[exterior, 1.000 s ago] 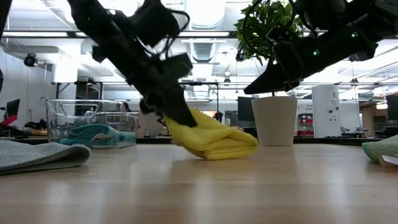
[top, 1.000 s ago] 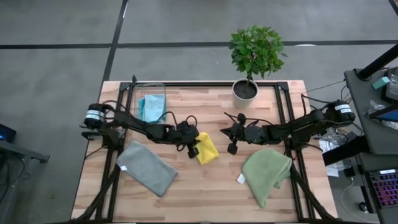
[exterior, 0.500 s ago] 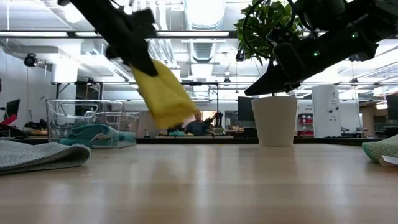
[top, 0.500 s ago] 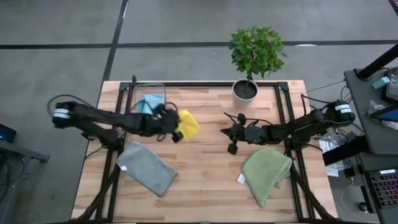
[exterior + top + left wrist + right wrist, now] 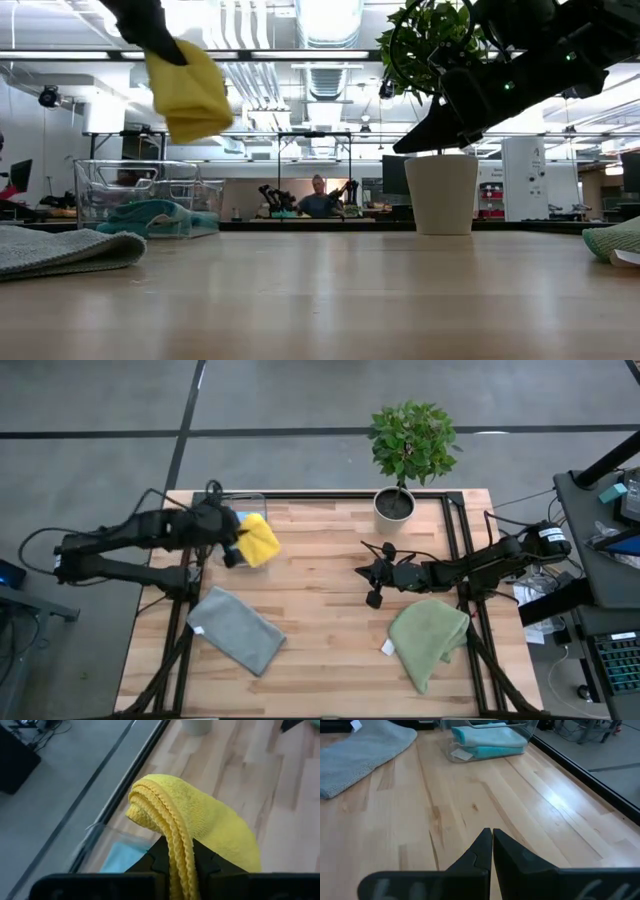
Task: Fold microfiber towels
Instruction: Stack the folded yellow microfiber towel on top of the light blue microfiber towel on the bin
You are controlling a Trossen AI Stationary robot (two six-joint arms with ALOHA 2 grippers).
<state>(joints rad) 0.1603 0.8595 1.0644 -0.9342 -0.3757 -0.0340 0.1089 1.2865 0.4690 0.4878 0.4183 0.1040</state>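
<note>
- Wooden worktop [image 5: 320, 630] on a black frame, grey floor around it; low view shows a lit room behind, with a person [image 5: 318, 197] seated far back.
- Left end effector [image 5: 232, 547] is held above the worktop's far left part, just beside the clear bin [image 5: 246, 506]. Its fingers [image 5: 160, 862] are clamped on the folded yellow towel [image 5: 258, 539]; left wrist view shows the stacked edges of the fold pinched between them.
- Low view: yellow towel hangs well clear of the worktop, high at the left of the picture, above the bin.
- Bin holds 2 folded cloths: teal towel [image 5: 492, 751] and light blue towel [image 5: 489, 733], the light blue on top. White tag [image 5: 462, 754] shows at the bin's near wall.
- Grey towel [image 5: 236, 629] lies flat, folded, on the near left of the worktop, well apart from the left end effector.
- Green towel [image 5: 429, 637] lies loosely bunched on the near right, with a white tag [image 5: 386, 648] at its left edge.
- Right end effector [image 5: 374, 585] hovers over the worktop right of centre, just beyond the green towel; fingers together and holding nothing, as the right wrist view shows.
- Potted plant [image 5: 410, 450] in a white pot [image 5: 394, 507] stands at the far edge, beyond the right end effector.
</note>
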